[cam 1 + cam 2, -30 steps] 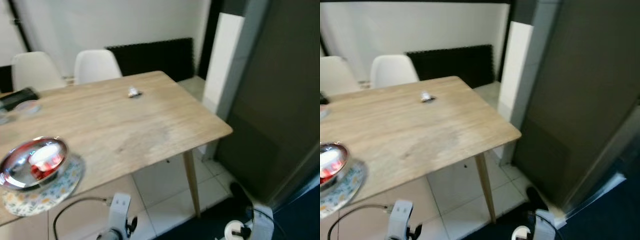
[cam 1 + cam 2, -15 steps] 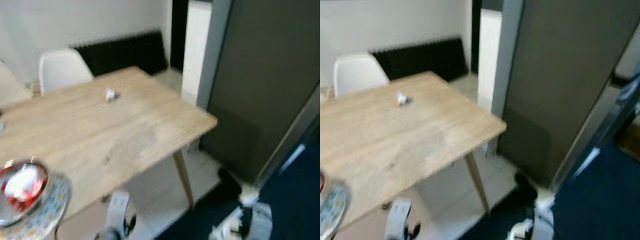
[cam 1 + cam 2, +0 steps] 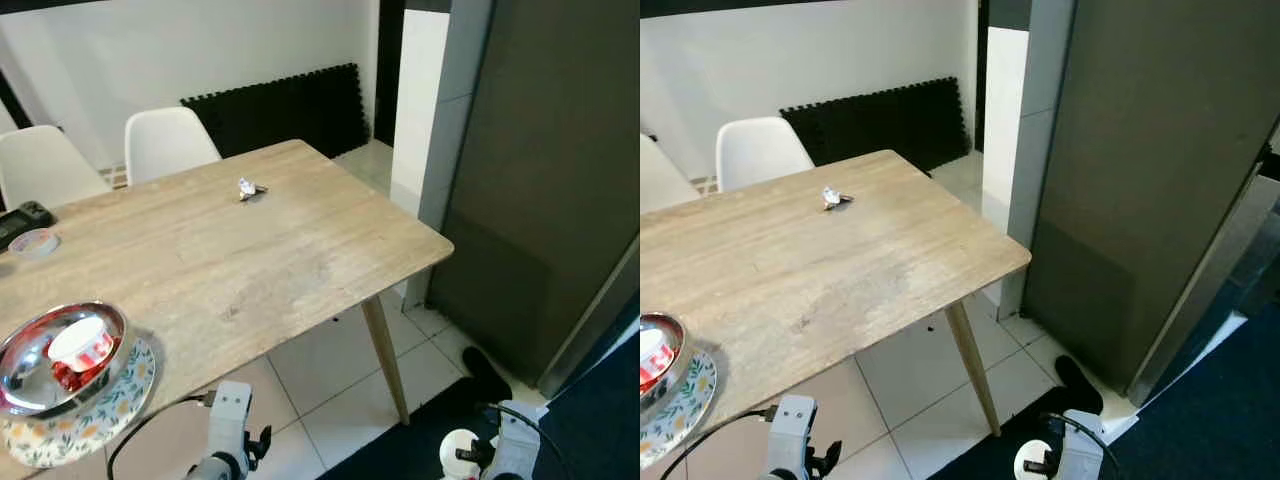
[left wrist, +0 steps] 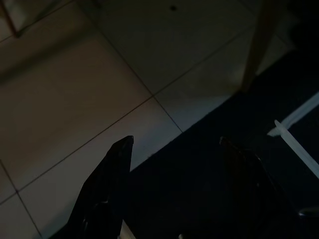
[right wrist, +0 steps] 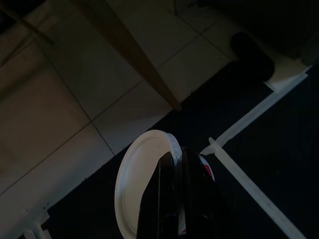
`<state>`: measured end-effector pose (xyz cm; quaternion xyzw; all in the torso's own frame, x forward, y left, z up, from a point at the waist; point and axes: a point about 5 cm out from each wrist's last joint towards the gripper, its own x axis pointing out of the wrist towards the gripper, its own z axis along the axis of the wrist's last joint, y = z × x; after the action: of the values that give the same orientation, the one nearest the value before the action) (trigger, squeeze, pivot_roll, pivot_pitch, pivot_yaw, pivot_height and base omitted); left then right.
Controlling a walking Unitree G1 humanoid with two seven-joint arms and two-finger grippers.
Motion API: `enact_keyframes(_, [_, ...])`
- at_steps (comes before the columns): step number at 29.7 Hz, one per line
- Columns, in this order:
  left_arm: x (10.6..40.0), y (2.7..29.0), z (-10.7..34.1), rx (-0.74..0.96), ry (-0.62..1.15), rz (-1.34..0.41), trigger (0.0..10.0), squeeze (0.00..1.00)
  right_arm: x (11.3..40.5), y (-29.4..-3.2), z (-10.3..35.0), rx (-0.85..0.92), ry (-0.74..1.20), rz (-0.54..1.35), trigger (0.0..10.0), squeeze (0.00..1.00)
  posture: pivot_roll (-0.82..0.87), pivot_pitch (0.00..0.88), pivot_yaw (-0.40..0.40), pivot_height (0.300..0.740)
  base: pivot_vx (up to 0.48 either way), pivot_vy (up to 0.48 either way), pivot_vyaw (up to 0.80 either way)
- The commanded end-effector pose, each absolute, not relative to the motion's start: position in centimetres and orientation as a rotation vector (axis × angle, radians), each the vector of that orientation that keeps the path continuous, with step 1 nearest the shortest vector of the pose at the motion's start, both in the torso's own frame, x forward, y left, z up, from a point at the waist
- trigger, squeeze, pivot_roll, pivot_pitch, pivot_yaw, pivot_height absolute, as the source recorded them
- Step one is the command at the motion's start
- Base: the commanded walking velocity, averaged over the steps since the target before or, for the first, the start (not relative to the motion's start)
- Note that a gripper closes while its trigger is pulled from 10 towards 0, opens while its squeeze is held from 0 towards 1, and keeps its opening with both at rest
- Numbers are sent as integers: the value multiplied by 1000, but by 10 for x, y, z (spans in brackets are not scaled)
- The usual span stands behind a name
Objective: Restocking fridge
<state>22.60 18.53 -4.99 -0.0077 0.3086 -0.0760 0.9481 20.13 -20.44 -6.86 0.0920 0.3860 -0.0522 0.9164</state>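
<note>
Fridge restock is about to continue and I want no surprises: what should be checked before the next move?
1. Right gripper shut on the white-lidded tub: ok.
2. Left gripper open and free for the door: ok.
3. Fridge door open: not ok, it is shut.
4. Floor path to the fridge free: not ok, a black object lies beside it.
</note>
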Motion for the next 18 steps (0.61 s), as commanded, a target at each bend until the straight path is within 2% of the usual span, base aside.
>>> enact_keyframes(1, [231, 185, -46, -14, 610, -150, 10000, 0, 205, -207, -66, 182, 785, -111, 10000, 0, -24, 0, 34, 740, 0, -480, 0])
enact_keyframes(18, [235, 176, -45, -33, 602, -171, 10000, 0, 210, -212, -62, 164, 777, -96, 10000, 0, -63, 0, 29, 740, 0, -480, 0])
